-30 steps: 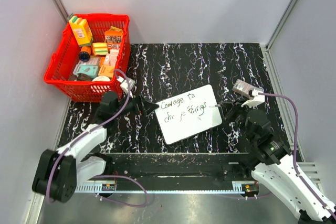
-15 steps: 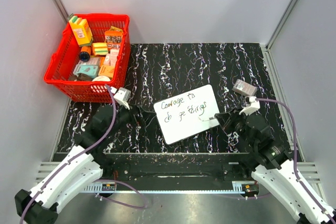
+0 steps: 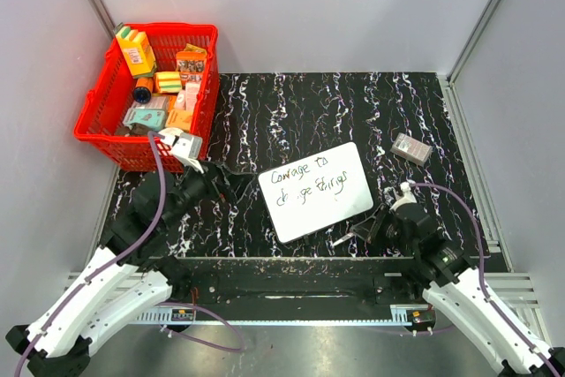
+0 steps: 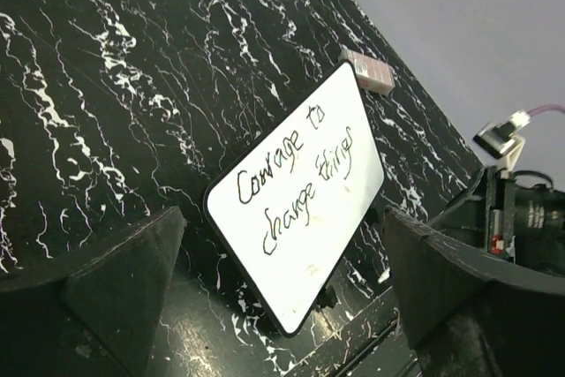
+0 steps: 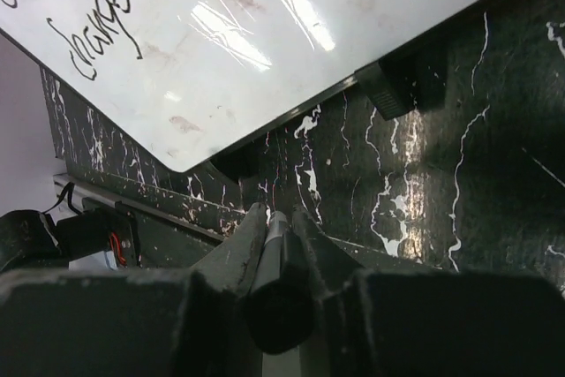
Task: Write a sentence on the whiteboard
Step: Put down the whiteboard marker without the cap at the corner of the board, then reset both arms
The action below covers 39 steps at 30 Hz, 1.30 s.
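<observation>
The thin white rectangular whiteboard (image 3: 316,192) lies askew on the black, white-veined counter (image 3: 291,103), between the two claws. It bears the dark handwritten sentence (image 4: 293,176) "Courage to change things" in two lines.

The right claw (image 5: 275,218) is clamped on a slim grey marker (image 5: 276,237). The marker's tip is low over the counter, just short of the board's near edge and off the board; whether it touches the counter I cannot tell. Two small dark blocks (image 5: 393,87) sit at the board's edge ahead of this claw.

The left claw (image 3: 228,184) stands wide apart and holds nothing. Its fingers (image 4: 124,280) frame the board ahead, near the board's left corner.

Open counter stretches beyond the board, ahead of both claws. Ahead and right of the right claw lies a small pinkish-grey rectangular block (image 3: 411,147), apart from the board. Ahead and left of the left claw stands a red plastic basket (image 3: 95,103) full of colourful packets.
</observation>
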Each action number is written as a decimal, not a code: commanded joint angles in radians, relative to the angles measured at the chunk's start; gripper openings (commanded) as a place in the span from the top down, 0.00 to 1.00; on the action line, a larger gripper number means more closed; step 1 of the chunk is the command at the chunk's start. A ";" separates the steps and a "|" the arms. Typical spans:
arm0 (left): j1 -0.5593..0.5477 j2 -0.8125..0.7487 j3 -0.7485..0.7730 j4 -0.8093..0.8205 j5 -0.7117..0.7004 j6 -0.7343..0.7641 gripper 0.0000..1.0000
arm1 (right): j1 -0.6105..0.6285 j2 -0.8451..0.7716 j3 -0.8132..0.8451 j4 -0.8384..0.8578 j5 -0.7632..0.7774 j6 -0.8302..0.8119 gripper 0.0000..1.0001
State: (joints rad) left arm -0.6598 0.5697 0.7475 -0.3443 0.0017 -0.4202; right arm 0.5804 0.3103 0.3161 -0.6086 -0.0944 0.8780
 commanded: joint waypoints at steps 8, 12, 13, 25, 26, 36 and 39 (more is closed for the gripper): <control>-0.006 0.047 0.115 0.033 -0.025 -0.003 0.01 | -0.002 0.083 -0.094 0.061 -0.100 0.211 1.00; -0.008 0.047 0.108 0.062 -0.012 -0.008 0.01 | -0.002 0.026 -0.106 0.058 -0.056 0.243 0.99; -0.008 0.047 0.107 0.064 -0.014 -0.008 0.01 | -0.002 0.020 -0.109 0.059 -0.050 0.248 0.98; -0.018 0.044 0.072 0.108 0.021 -0.017 0.01 | -0.002 0.102 -0.081 0.067 0.027 0.233 0.79; -0.018 0.042 0.069 0.110 0.023 -0.019 0.01 | -0.002 0.111 -0.075 0.069 0.038 0.234 0.76; -0.024 0.059 0.044 0.154 0.058 -0.038 0.01 | -0.002 0.056 -0.026 0.063 0.088 0.249 0.31; -0.024 0.068 0.038 0.165 0.073 -0.042 0.01 | -0.002 0.043 -0.009 0.052 0.116 0.250 0.17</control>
State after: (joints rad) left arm -0.6788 0.6258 0.7944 -0.2520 0.0315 -0.4465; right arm 0.5804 0.3714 0.2478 -0.5655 -0.0345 1.1248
